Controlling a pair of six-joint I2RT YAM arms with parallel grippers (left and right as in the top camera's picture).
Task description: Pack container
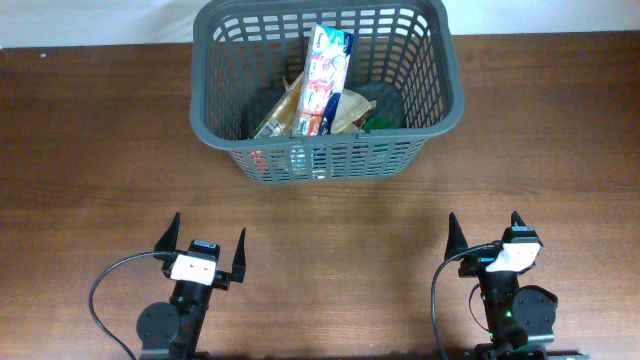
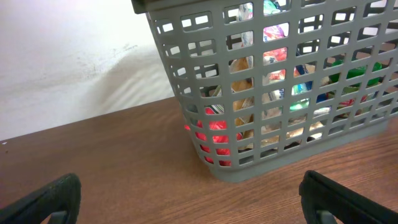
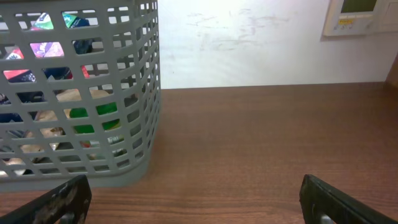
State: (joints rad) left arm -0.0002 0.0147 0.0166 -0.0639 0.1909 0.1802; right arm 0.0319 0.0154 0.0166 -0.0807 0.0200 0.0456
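Two sets of fingers wait at the near edge of the counter (image 1: pixel 100 180), and both stand spread wide with nothing between them. Your left fingers (image 1: pixel 168 235) are toward the near left corner and your right fingers (image 1: pixel 454 238) toward the near right. Both point straight at the far edge.

Well apart from them sits the container (image 1: pixel 330 160), upright at the middle of the far edge, mouth up. Its long axis runs left to right along that edge, so either arm faces a long slotted wall. It lies ahead and right of your left fingers, and ahead and left of your right ones. The left looks a shade nearer.

Inside, a tall packet (image 1: pixel 325 80) leans on end above other wrapped groceries, with a green item (image 1: pixel 380 125) toward the right end.
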